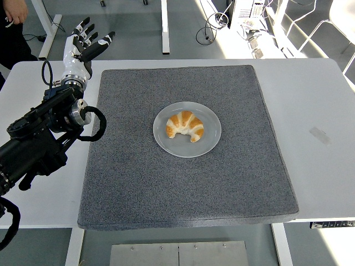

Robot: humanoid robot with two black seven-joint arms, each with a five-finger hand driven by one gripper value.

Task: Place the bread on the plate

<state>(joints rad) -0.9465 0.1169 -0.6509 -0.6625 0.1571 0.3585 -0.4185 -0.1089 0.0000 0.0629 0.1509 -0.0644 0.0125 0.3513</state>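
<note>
A golden croissant (185,126) lies on the round grey plate (209,142) in the middle of the dark grey mat (183,188). My left hand (83,46) is raised over the table's far left edge, well away from the plate, its fingers spread and holding nothing. The black left arm (39,138) runs in from the left edge beside the mat. The right arm is out of view.
The white table (316,111) extends bare to the right of the mat, with a small tape mark (320,134). A person's hand and dark sleeve (12,16) show at the top left corner. Desk legs and cables stand beyond the far edge.
</note>
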